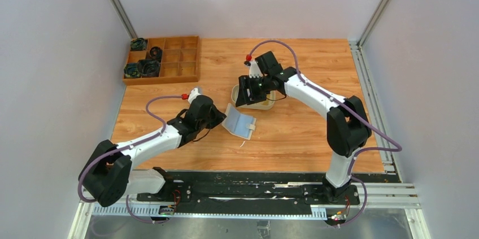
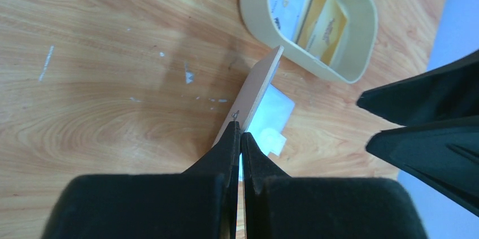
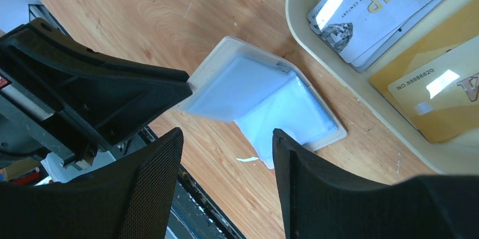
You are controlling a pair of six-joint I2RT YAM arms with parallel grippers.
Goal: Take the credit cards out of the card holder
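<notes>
**Left gripper [image 2: 240,131] pinches the open card holder [image 2: 258,87], cards lie in the tray [image 2: 249,10]**

Up close in the left wrist view, the left gripper's jaws are clenched on the beige edge of one flap of the card holder, which stands raised and edge-on. The other flap lies flat on the table [image 1: 305,131] with its pale-blue inside up. The right wrist view shows what that angle hides: both pale-blue inner faces, spread in a V.

The credit cards [image 3: 390,7] are in the oval beige tray just beside the holder. Whitish ones, the top one printed VIP, lie beside yellow ones. The left wrist view catches only a slice of them, and in the top view the right arm covers them.

The right gripper [image 3: 226,137] hangs above the holder and the tray's near rim. Its jaws are released and spread, with nothing between them.

Only the top view shows the whole layout. The holder sits between the left gripper and the tray, near the table's middle. A wooden box [image 1: 164,58] of compartments, some holding dark items, stands well apart at the far left
</notes>
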